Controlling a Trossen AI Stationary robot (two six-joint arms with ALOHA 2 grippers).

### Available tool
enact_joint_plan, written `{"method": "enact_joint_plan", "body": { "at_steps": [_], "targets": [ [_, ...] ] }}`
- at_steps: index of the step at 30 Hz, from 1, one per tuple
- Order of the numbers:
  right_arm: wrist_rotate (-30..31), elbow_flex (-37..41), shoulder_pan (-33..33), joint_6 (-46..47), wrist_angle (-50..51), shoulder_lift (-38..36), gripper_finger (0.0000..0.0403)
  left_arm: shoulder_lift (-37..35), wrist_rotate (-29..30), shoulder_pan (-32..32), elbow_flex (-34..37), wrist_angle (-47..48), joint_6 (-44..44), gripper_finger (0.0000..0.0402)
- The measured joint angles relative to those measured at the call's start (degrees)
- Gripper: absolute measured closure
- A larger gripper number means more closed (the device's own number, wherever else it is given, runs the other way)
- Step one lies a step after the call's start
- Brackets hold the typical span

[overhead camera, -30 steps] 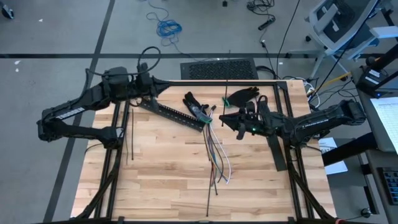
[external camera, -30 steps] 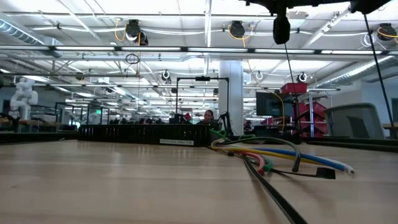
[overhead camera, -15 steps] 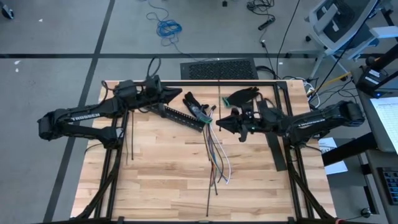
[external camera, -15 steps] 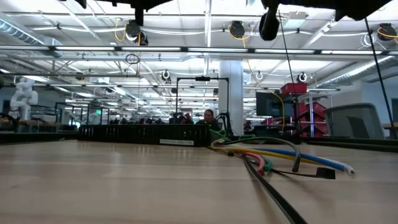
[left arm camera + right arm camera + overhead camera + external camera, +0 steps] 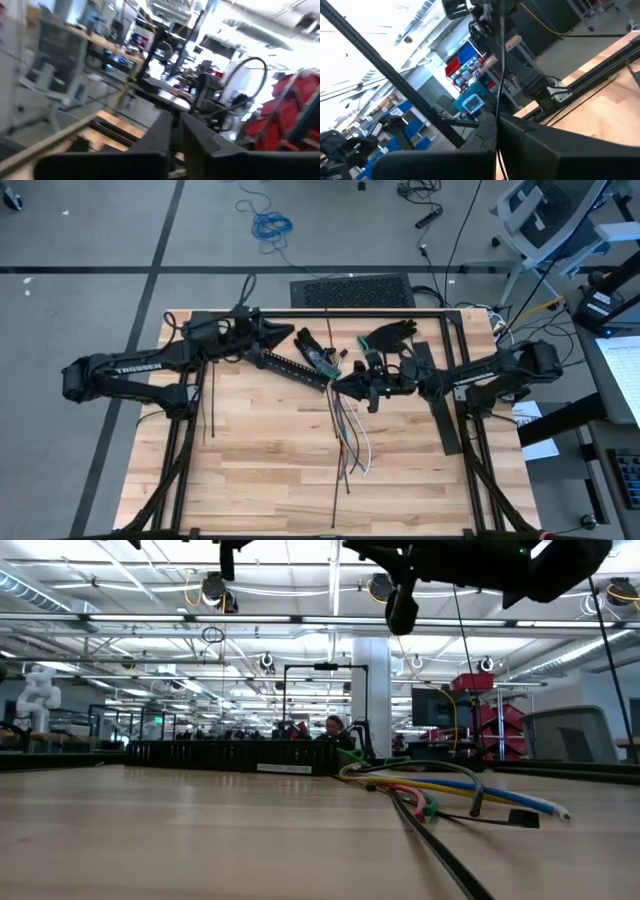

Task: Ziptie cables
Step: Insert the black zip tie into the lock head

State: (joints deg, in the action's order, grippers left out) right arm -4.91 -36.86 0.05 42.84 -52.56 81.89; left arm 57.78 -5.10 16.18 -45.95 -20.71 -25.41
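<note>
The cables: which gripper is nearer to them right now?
Right. The right gripper is at the top end of the cables, shut on a ziptie. The left gripper sits farther off, beyond the rail.

The left wrist view is all blurry, so the room past the left gripper (image 5: 176,131) is hard to make out. In the low view, the picture's top edge cuts off both arms. The zipties (image 5: 210,402) look too thin to count.
</note>
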Motion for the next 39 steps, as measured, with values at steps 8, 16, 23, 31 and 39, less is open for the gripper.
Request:
{"method": "enact_joint_plan", "body": {
  "at_steps": [8,16,23,31,39],
  "targets": [
    [-3.5,-6.6,-0.9,-3.0,0.1,6.2,0.0403,3.6,-0.9,-1.7,0.0,-6.0,-9.2,0.0247],
    [-4.8,-8.6,-1.9,-6.4,2.0,6.1,0.0403,4.4,-2.1,-1.8,0.0,-7.6,-16.5,0.0202],
    [-5.1,-8.6,-3.3,-6.7,2.2,6.0,0.0403,5.0,-6.8,-3.0,0.0,-7.6,-20.8,0.02],
    [-5.0,-8.6,-4.6,-6.4,2.1,6.0,0.0403,9.3,-1.8,-5.5,0.0,-8.8,-15.9,0.02],
    [-5.0,-8.6,-4.6,-6.0,2.1,6.0,0.0403,14.8,-0.8,-5.5,0.0,-18.1,-16.3,0.02]
  ]
}}
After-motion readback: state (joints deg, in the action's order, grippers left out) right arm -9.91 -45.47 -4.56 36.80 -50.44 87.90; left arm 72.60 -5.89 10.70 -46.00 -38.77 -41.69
